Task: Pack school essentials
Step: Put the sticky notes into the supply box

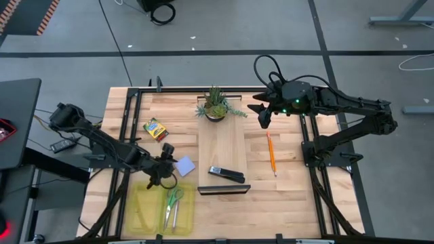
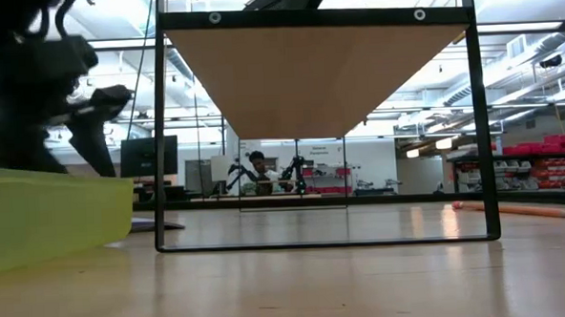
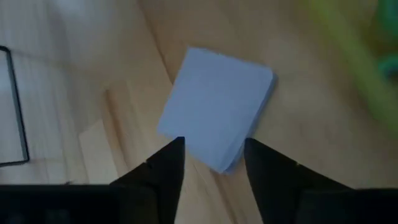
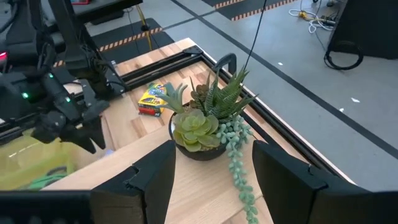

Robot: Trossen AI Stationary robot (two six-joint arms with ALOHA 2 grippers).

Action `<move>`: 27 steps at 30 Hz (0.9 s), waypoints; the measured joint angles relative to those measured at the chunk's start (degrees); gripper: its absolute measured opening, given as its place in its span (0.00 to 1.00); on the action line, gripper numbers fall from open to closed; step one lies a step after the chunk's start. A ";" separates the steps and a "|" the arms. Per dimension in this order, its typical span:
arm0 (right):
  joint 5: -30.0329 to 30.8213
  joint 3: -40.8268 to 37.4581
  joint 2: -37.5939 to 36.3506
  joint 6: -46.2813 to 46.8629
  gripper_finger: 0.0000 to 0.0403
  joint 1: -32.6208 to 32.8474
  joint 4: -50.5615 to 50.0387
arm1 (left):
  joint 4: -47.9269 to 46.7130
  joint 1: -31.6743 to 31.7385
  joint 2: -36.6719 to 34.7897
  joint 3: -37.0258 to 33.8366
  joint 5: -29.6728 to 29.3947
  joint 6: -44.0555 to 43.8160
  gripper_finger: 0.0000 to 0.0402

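Left gripper (image 1: 165,165) is opening just over the blue note pad (image 1: 184,165), beside the yellow bin (image 1: 144,210). Pad's corner could be clipped & skidded off if lowered off-center.

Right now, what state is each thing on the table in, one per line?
Scissors: lying in the yellow tray.
Note pad: on the table, not gripped.
Left pincer: open, over the note pad's edge.
Crayon box: on the table.
Pencil: on the table.
Stapler: on the board, closed.
Right pincer: open, near the plant.
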 joint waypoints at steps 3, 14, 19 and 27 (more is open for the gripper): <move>0.00 0.00 0.00 0.00 0.55 0.00 0.01 | 0.02 0.40 2.48 0.00 0.10 2.46 0.51; 0.00 0.00 0.00 0.48 0.55 0.00 0.00 | 3.72 0.40 9.27 0.05 -3.13 10.10 0.56; 0.00 0.00 0.00 0.79 0.55 0.00 0.00 | 4.66 0.38 10.03 0.14 -3.33 10.25 0.52; -0.39 0.00 0.00 0.83 0.55 0.00 0.00 | 6.61 0.40 10.09 0.11 -4.40 15.12 0.45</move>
